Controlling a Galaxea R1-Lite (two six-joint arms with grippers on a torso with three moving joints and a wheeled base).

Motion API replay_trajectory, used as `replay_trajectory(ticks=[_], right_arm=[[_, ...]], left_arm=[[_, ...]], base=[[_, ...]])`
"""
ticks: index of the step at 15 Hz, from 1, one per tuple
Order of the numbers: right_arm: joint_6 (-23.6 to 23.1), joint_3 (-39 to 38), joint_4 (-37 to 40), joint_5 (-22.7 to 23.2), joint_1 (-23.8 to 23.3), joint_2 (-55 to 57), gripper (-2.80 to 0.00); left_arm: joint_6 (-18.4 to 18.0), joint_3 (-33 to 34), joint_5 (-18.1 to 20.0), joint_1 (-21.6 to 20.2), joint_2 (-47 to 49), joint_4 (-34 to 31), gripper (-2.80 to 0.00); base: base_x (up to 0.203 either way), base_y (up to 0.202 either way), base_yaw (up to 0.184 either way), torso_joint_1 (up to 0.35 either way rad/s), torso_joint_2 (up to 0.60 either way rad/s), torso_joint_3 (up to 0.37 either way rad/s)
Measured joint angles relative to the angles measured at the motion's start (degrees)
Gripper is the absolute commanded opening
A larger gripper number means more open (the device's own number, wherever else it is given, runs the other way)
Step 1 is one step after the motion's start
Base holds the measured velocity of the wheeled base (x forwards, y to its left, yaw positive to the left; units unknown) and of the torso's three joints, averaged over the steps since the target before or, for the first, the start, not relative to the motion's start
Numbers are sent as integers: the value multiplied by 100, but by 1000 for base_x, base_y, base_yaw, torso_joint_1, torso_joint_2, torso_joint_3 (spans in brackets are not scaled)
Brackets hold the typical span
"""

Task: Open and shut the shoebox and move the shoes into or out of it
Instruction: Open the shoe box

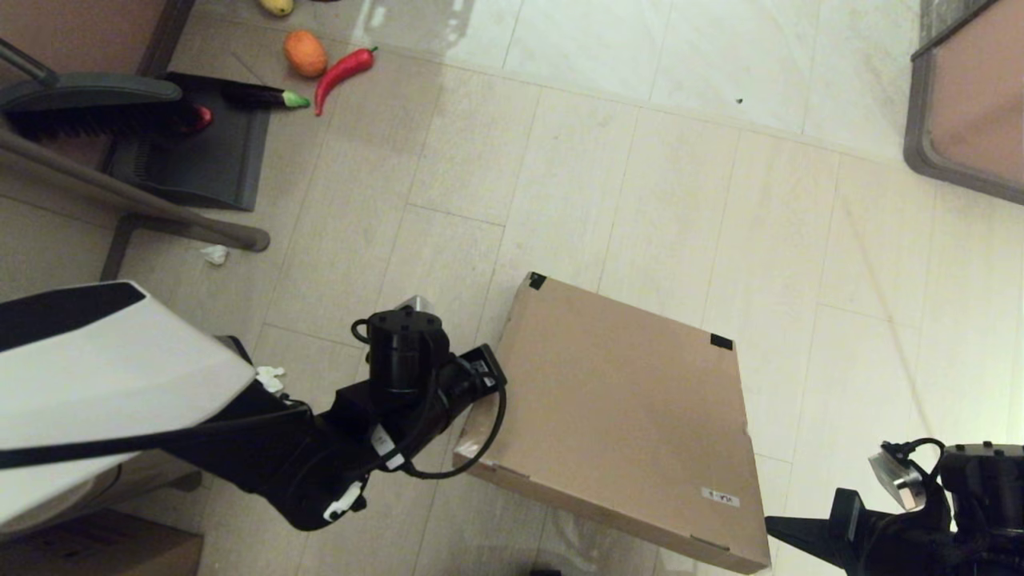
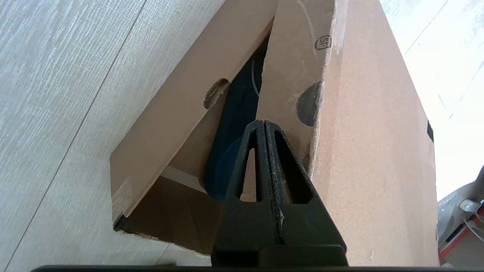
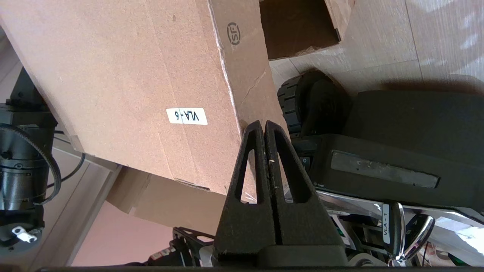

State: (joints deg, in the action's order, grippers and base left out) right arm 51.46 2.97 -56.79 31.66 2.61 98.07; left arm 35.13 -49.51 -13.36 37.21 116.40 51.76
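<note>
cardboard fills the lower centre of the head view: the shoebox (image 1: 624,416) sits on the pale tiled floor (image 1: 560,160), its plain brown lid tilted up along its near edge, higher at the right gripper's end, black tape on two far corners and a small white label (image 1: 720,497) near the lower right corner. in the left wrist view the lid stands apart from the base in a wedge-shaped gap, and a dark navy rubber shape, one of the shoes (image 2: 230,151), shows inside the box.

the left gripper (image 2: 263,124) sits at the box's left side, in the centre of the frame, with its fingers closed on the lid's thin cardboard edge, tip at the lid's front flap just under its edge. the right gripper (image 3: 263,124) hangs at the lower right of the head view, beside the box's near corner, fingers likewise closed on the lid and holding it up.

risk from here, as i judge it: the lid is held up only by the two grippers' fingertips, so it could slip off and drop back down. pushing sideways rather than up could slide the light box across the smooth tile. the flap's edge looks torn and soft, so it may buckle.

the cardboard is matte and fibrous, with round finger holes in the flaps. the fingers are black, wedge-shaped, with triangular cut-outs.

at the upper left lie an orange fruit (image 1: 305,53), a red chilli (image 1: 342,74), an eggplant (image 1: 264,97), and a dustpan (image 1: 192,152) with brush (image 1: 92,104).
</note>
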Motion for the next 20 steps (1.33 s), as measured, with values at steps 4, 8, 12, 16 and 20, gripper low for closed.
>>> replay_trajectory(ticks=[4,8,12,16,20], right_arm=[[30,90,1,-7,0,-17,-280],[323,376,125,-22,0,-98,-280],[861,1170,1079,-27,-2,-541,-280],[1268,2094,1975,-36,-9,-954,-280],[1302,2360,2381,-15,-9,-1321,-280]], left_arm=[[0,-59,0,9,-11,-17,-280],[0,-124,0,16,-91,-59,-280],[9,-374,-11,16,-251,-249,-280],[9,-572,-15,13,-427,-502,-280],[9,-713,52,2,-639,-702,-280]], base=[[0,0,0,0,0,0],[0,0,0,0,0,0],[0,0,0,0,0,0],[0,0,0,0,0,0],[0,0,0,0,0,0]])
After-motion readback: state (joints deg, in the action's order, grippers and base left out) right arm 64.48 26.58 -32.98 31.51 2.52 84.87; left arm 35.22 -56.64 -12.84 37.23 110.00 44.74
